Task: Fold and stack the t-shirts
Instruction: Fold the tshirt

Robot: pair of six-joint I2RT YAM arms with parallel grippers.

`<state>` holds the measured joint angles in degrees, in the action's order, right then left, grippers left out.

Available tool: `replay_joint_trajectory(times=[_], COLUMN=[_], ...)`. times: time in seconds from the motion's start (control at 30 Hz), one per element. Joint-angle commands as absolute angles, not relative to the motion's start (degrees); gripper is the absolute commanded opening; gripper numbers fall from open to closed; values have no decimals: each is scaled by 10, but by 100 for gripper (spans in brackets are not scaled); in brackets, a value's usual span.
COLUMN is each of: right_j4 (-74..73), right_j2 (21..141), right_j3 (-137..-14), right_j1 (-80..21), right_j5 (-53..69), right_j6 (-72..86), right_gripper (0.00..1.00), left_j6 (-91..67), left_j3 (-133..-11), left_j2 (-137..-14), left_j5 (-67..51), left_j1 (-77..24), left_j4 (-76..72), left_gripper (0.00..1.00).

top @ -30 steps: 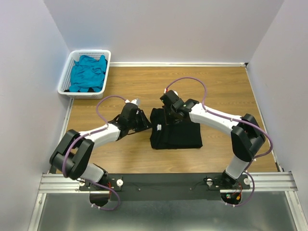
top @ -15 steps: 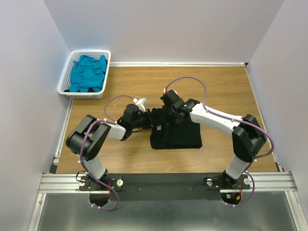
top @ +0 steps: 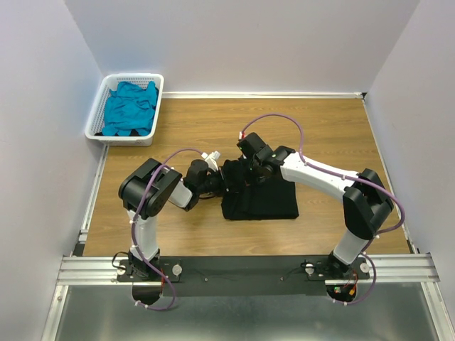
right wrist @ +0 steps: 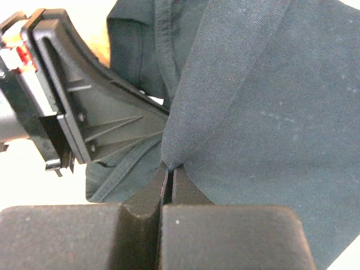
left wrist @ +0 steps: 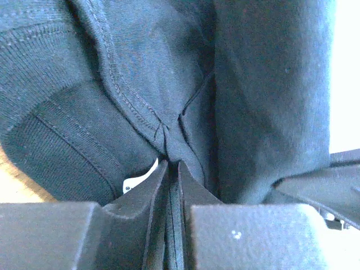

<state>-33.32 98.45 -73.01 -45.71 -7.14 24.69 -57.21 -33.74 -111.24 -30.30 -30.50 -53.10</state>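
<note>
The black t-shirt (top: 261,199) lies folded into a rough rectangle near the middle of the wooden bench (top: 334,128), between the two arms, its left edge bunched up and uneven where both claws meet it. Up close the cloth is dark and finely woven, with a stitched seam and a ribbed band curving across the left wrist view, and a white label (left wrist: 140,179) peeks out just beside the fingers. The teal t-shirt (top: 130,108) sits crumpled in the white slotted basket (top: 135,77) at the far left corner, well apart from the black one. The left claw (left wrist: 173,164) is closed almost fully, its two fingers pinching a narrow fold of the black t-shirt right at the seam. The right claw (right wrist: 170,170) is closed tight, with a peak of the same black cloth caught between its fingertips, and the left claw's dark ribbed body is just beside it.
</note>
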Motion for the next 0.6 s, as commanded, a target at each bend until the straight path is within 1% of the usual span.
replay_joint_trajectory(times=[0.0,0.57], right_j4=[-339,-359], right_j2=[972,1006], right_j3=[-747,-801], right_j1=[-462,-470], right_j5=[-25,30], right_j6=[218,224], right_gripper=[1,1], left_j6=[-574,-570], left_j3=[-329,-333], left_j2=[-1122,-1117], left_j5=[-287,-273], left_j1=[-308,-314], left_j4=[-530,-509], left_gripper=[19,18])
